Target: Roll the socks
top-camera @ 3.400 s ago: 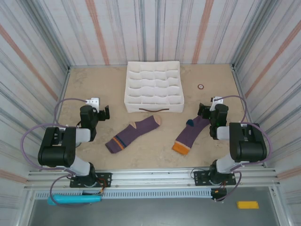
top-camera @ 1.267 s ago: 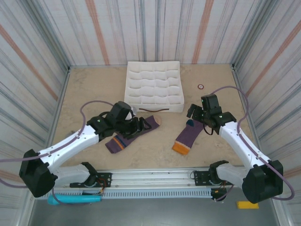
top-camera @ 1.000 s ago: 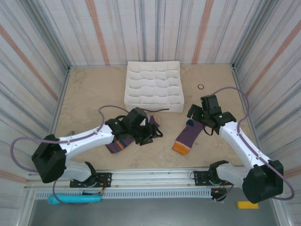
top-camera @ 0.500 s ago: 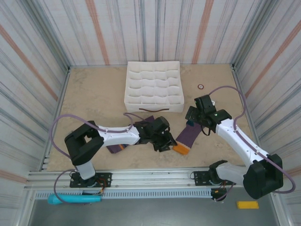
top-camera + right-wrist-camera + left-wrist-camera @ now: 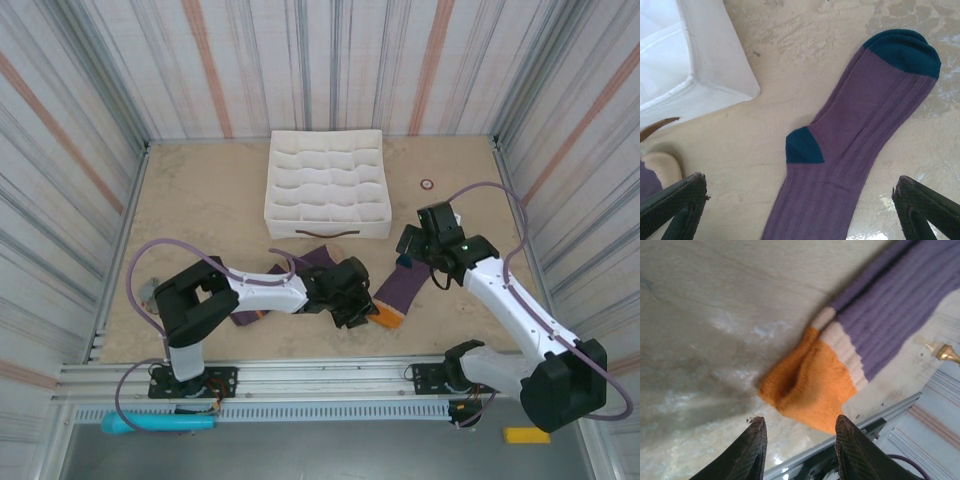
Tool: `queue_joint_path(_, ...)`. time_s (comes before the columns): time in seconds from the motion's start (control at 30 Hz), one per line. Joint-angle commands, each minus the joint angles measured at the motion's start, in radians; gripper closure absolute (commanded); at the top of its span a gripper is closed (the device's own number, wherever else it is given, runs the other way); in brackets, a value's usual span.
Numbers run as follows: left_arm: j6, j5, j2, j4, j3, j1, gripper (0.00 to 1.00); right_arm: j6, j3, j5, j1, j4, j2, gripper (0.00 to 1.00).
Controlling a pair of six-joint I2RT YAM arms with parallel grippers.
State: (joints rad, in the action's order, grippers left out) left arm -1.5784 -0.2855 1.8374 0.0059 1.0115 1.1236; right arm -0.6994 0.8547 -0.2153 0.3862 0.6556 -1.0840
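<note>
One purple sock (image 5: 400,288) with a teal toe, a teal heel (image 5: 802,147) and an orange cuff (image 5: 810,385) lies flat right of centre. My left gripper (image 5: 358,310) (image 5: 800,420) has reached across to that cuff. Its jaws stand partly apart with the cuff's edge just ahead of the tips and nothing pinched between them. My right gripper (image 5: 415,245) (image 5: 799,179) hovers wide open over the same sock's foot. The other purple sock (image 5: 318,258) lies to the left, mostly under my left arm; its peach toe (image 5: 660,167) peeks out.
A white compartment organizer (image 5: 325,228) (image 5: 690,60) stands at the back centre, its corner close to the sock's toe. A small ring (image 5: 427,184) lies at the back right. Striped walls close in the table on three sides; a metal rail runs along the near edge.
My left arm swept right from bare table over the striped sock to the other sock's orange cuff, its jaws narrowing. The right gripper rose, shifted across and stayed wide open.
</note>
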Motion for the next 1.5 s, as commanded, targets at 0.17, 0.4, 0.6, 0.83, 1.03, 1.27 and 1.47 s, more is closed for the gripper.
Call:
queue_joint_path(0.17, -0.060, 0.030, 0.073, 0.029, 0.028, 0.017, 0.60, -0.010, -0.010, 0.032, 0.003, 0.063, 0.073, 0.00)
queue_joint_path(0.4, -0.074, 0.068, 0.109, 0.064, 0.020, 0.010, 0.68, 0.008, 0.000, 0.063, 0.032, 0.131, 0.147, 0.00)
queue_joint_path(0.6, -0.033, 0.045, 0.114, 0.044, 0.047, -0.010, 0.88, 0.056, -0.008, 0.049, 0.099, 0.186, 0.207, 0.01)
queue_joint_path(0.83, 0.096, 0.044, -0.008, -0.118, 0.044, -0.061, 1.00, 0.029, -0.116, 0.076, 0.193, 0.140, 0.313, 0.13)
queue_joint_path(1.03, 0.194, -0.061, -0.093, -0.168, -0.008, -0.139, 1.00, 0.011, -0.197, -0.017, 0.376, 0.078, 0.361, 0.16)
queue_joint_path(1.27, 0.233, -0.129, -0.152, -0.177, -0.086, -0.193, 1.00, 0.011, -0.274, -0.130, 0.604, -0.027, 0.317, 0.21)
queue_joint_path(1.47, 0.184, -0.200, -0.129, -0.076, -0.133, -0.200, 1.00, 0.086, -0.305, -0.140, 0.752, -0.145, 0.205, 0.27)
